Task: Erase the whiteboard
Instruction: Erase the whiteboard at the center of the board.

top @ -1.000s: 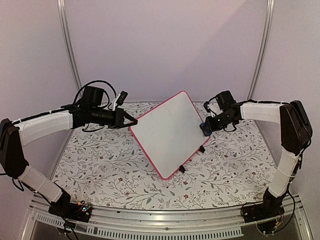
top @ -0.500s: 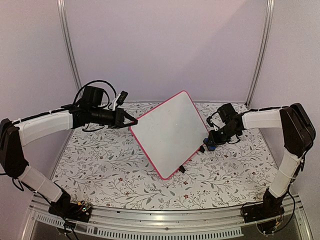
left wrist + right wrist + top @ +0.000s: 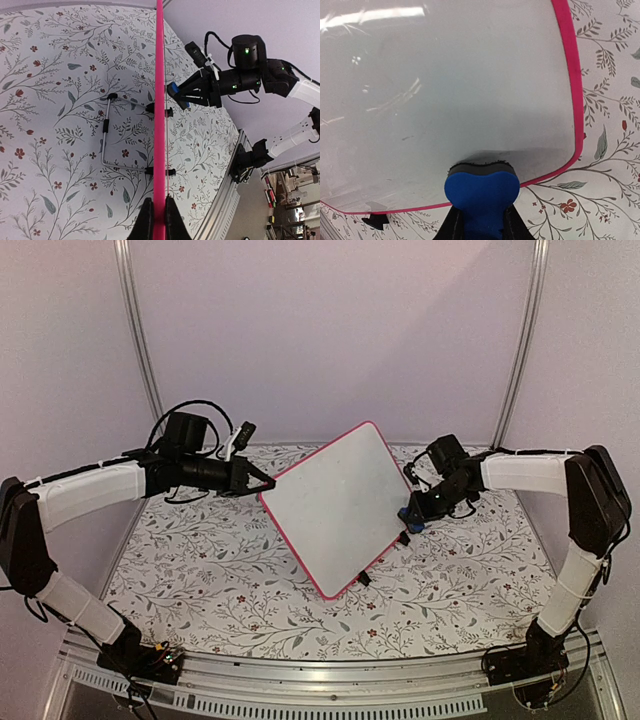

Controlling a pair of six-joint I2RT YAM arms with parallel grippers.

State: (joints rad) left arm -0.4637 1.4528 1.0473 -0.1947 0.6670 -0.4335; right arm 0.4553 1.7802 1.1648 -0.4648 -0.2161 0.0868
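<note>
The whiteboard [image 3: 335, 505], white with a pink-red frame, stands tilted on the table with two black clip feet at its lower right edge. My left gripper [image 3: 268, 483] is shut on its left frame edge; the left wrist view shows the frame [image 3: 159, 100] edge-on between the fingers. My right gripper [image 3: 410, 512] is shut on a blue eraser [image 3: 481, 192] whose dark felt presses on the board face [image 3: 445, 90] near its lower right corner. The face looks almost blank, with one faint small mark.
The table has a floral-patterned cover [image 3: 200, 570]. A wire stand [image 3: 106, 135] shows behind the board. A metal rail [image 3: 330, 680] runs along the near edge, and grey walls enclose the back and sides.
My right gripper with the eraser dropped to the board's lower right edge, then moved back up and left onto the face. The left gripper and board have stayed still.
</note>
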